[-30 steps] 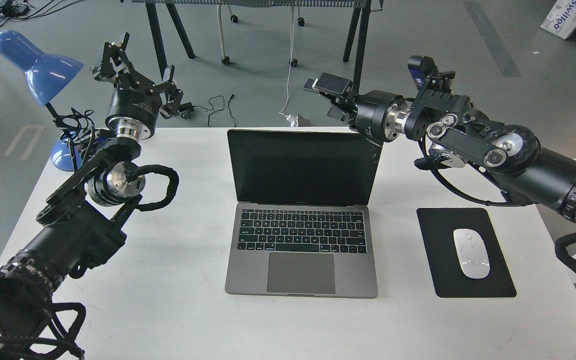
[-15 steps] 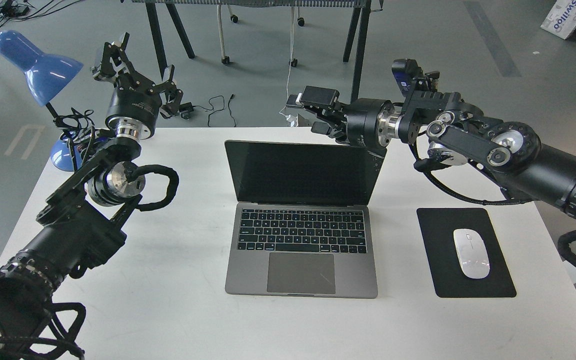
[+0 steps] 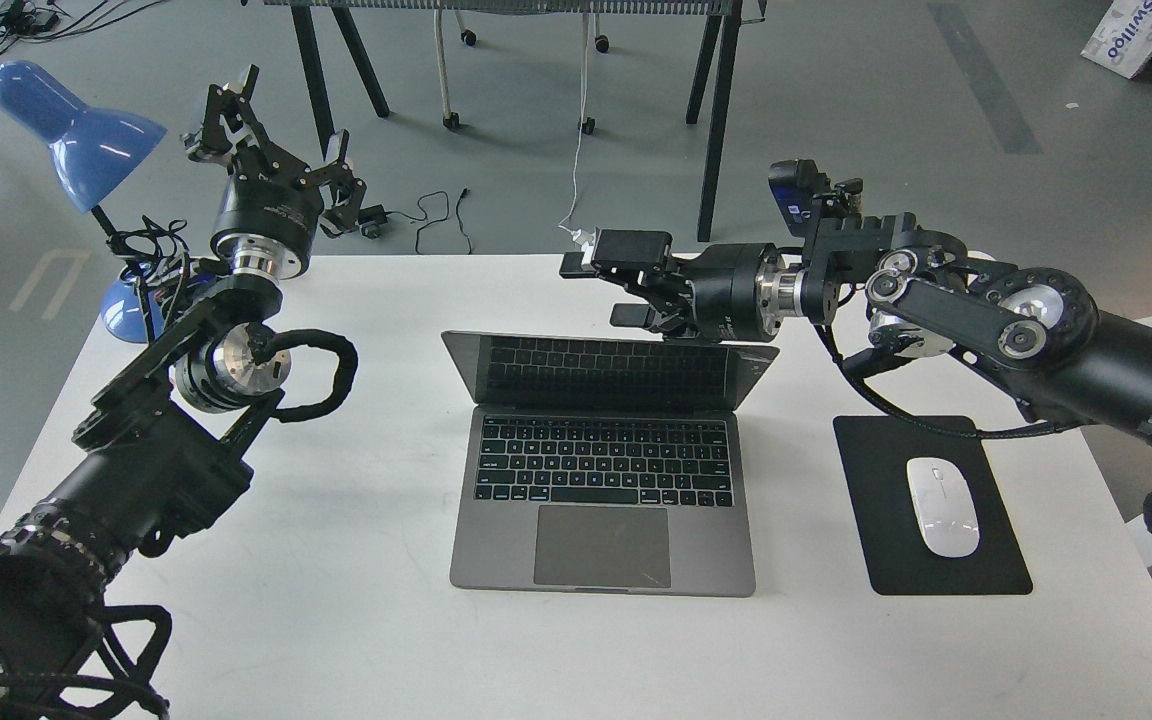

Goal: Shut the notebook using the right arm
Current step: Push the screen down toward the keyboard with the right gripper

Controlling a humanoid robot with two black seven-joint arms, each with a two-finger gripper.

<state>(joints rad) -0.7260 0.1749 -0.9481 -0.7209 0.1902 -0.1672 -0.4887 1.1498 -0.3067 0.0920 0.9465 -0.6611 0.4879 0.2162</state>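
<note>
- The notebook [image 3: 603, 470] is sitting at the middle of the white table [image 3: 356, 600], its lid partly lowered but still standing up behind the keyboard.
- My right gripper [image 3: 626, 290] is reaching in just behind the notebook's lid, over its top edge, fingers spread with nothing between them.
- My left gripper [image 3: 271, 130] is hanging open, well left of the notebook, beside the blue lamp [image 3: 76, 130].
- The mouse pad [image 3: 886, 560] is lying right of the notebook.

The black jointed right arm [image 3: 996, 320] reached leftward from the right edge, its black fingered gripper [image 3: 616, 285] spread apart. The black left arm [image 3: 186, 380] rose from the near left, its gripper [image 3: 271, 135] splayed at the far left.
</note>
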